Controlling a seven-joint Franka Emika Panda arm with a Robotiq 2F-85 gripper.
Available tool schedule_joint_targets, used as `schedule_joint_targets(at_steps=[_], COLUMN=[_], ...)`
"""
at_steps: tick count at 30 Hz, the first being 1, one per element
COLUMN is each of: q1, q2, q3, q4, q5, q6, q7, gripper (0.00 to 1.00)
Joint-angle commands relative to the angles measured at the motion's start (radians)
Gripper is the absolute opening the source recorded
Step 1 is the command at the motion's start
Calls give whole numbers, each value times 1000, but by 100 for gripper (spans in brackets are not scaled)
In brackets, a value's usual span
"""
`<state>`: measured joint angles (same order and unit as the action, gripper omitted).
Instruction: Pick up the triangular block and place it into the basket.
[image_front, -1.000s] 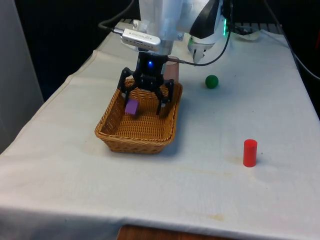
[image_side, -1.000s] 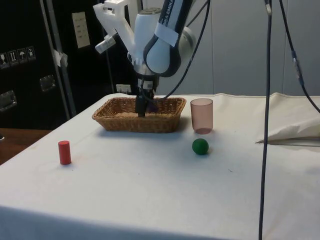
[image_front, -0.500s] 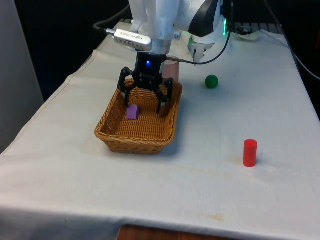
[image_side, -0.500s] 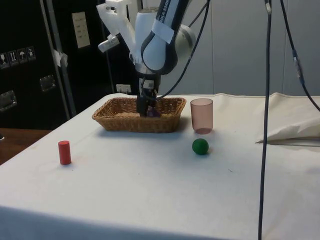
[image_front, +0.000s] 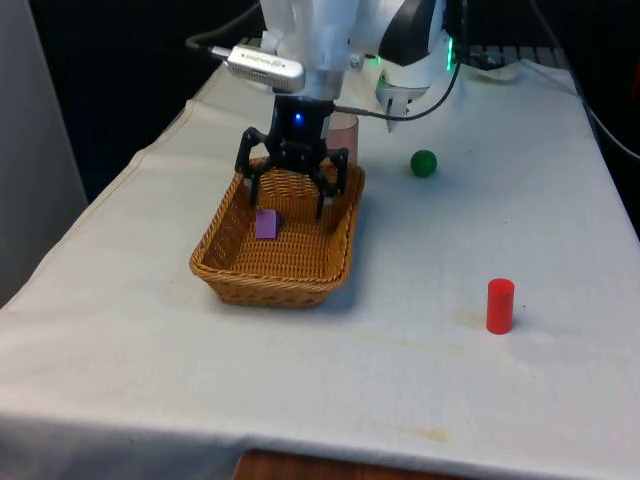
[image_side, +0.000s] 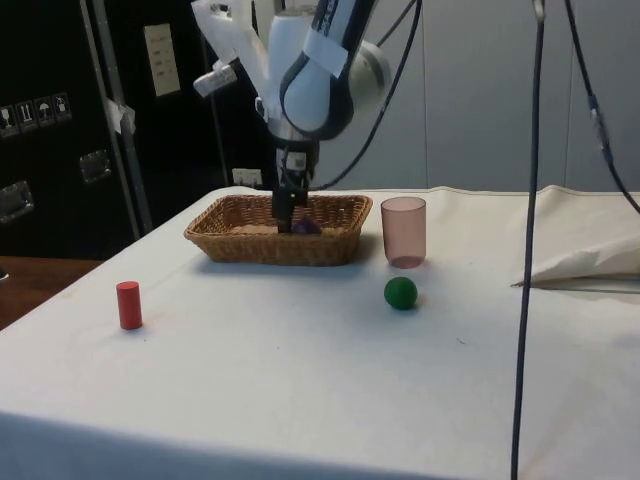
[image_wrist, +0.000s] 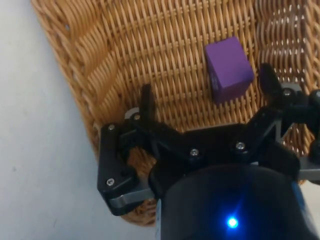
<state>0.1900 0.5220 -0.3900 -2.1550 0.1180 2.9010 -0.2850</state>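
Below the pincer (image_front: 291, 196), inside the woven wicker basket (image_front: 222, 262): one small purple block (image_front: 266, 224), resting loose on the weave, just beside one fingertip and touching neither. Black two-finger gripper spread wide, holding nothing, hovering over the basket's interior. Block judged light, rigid, smooth-faced, not fragile; best taken across two flat opposite faces, since sloped faces would likely slip. Placement appears complete.
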Motion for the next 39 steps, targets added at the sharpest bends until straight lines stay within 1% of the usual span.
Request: schedule_joint_targets(at_steps=[1, 2, 3, 5, 10, 11, 12, 19, 20, 21, 26, 28, 29, 30, 31, 35, 36, 39], q1=[1, 1, 0, 1, 2, 1, 2, 2, 3, 3, 4, 4, 4, 5, 4, 5, 6, 7], q2=[-22, -30, -22, -54, -97, -85, -104, -147, -158, -150, -190, -195, -204, -196, -209, -227, -236, -248], q3=[-1, -1, 0, -2, 0, 0, 0, 2, 2, 0, 2, 2, 2, 0, 2, 1, 1, 0], q4=[-10, -12, -5, -17, -31, -24, -32, -38, -38, -34, -40, -40, -41, -35, -41, -39, -37, -32], q5=[-2, -2, 0, -2, 0, 0, 0, 2, 2, 0, 3, 4, 4, 0, 3, 2, 1, 0], q6=[-15, -21, -18, -39, -71, -61, -78, -128, -144, -136, -187, -194, -209, -203, -218, -252, -271, -294], q7=[-4, -4, -2, -7, -9, -7, -9, -11, -11, -7, -11, -11, -11, -7, -11, -10, -9, -8], gripper=[100, 100, 100, 100, 100, 100, 100, 100, 100, 100, 100, 100, 100, 100, 100, 100, 100, 100])
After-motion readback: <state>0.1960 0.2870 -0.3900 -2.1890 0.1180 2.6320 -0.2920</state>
